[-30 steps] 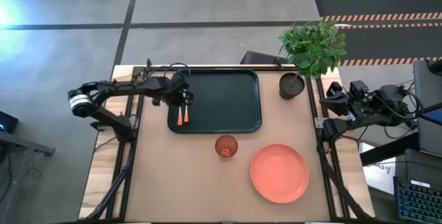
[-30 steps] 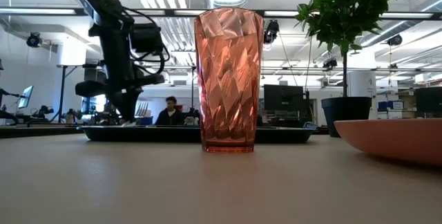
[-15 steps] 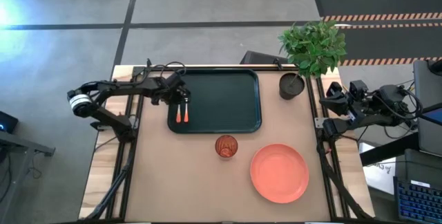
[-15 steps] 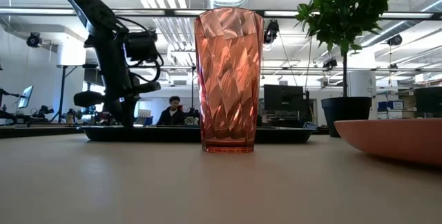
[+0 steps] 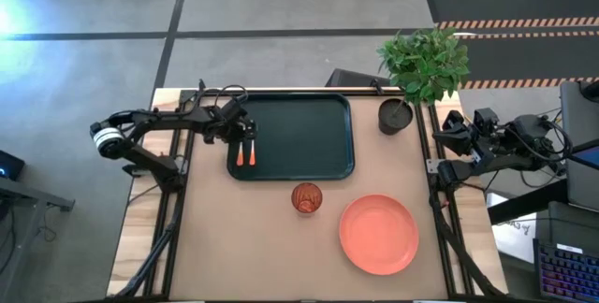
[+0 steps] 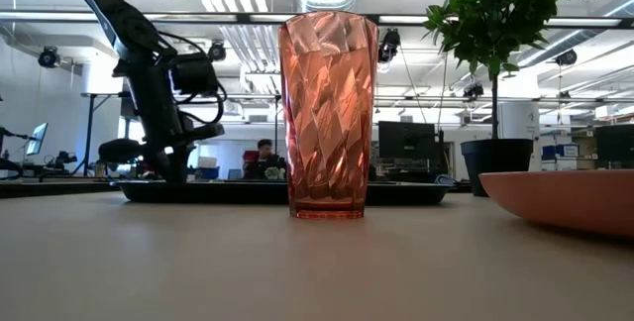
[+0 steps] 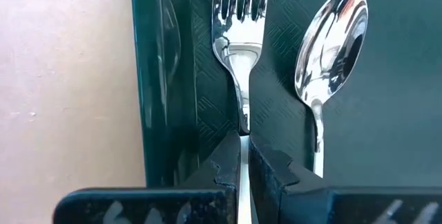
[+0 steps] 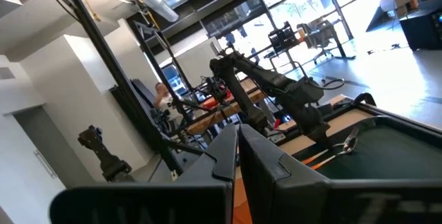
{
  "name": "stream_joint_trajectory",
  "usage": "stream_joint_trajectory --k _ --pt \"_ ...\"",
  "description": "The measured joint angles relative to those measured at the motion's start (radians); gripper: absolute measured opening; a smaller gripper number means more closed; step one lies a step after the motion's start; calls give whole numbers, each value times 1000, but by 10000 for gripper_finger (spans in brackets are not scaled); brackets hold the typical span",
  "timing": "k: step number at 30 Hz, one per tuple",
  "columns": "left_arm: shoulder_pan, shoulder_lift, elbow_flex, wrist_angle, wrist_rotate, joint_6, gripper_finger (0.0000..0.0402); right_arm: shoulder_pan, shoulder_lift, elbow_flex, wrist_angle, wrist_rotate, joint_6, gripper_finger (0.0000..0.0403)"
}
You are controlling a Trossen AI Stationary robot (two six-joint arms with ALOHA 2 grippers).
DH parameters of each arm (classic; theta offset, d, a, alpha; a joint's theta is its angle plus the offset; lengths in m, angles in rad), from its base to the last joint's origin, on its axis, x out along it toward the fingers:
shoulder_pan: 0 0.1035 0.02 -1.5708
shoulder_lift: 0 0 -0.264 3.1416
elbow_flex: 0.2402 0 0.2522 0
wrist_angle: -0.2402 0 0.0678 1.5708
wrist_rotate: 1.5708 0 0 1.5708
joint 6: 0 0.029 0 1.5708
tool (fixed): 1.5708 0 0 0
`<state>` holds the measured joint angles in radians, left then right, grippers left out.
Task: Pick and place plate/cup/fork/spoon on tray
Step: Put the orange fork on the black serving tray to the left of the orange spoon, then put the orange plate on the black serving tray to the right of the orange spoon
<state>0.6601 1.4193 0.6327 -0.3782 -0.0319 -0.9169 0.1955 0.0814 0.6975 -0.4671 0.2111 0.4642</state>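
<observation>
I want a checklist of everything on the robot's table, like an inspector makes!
Surface: brown table, wood edges.
Job's things: fork and spoon side by side in the tray; cup and plate on the table, off the tray.
Clutter: potted plant at the far right corner.
Grippers: left gripper over the tray's left edge, jaws nearly closed around the fork's handle; right gripper parked off the table's right side, shut.
Cables: black wires on the left arm.
Surroundings: grey floor, striped mats, a person far behind.

- High view: straight down over the whole worktop [image 5: 234,238].
- Low view: level with the worktop surface, very close to the cup [image 6: 328,113], facing the room.
- Left wrist view: close above the tray [image 7: 387,79], which the high view shares.
- Right wrist view: looks across toward the left arm [image 8: 276,89].
</observation>
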Motion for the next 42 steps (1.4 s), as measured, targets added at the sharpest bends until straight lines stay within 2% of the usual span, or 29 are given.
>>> stream_joint_trajectory --k 7,17,25,30,36,42 --pt "0 2 2 33 5 7 3 0 0 0 0 0 0 9" --pt "-1 2 4 38 18 8 52 0 0 0 0 0 0 9" --pt "-1 -45 31 37 181 9 58 0 0 0 0 0 0 9" --pt "-9 -191 41 37 200 12 58 0 14 0 0 1 43 9" --pt "-41 -466 41 55 187 15 58 0 65 0 -5 -1 105 11" --pt "-113 -717 39 153 125 51 59 0 161 0 -241 -11 343 49"
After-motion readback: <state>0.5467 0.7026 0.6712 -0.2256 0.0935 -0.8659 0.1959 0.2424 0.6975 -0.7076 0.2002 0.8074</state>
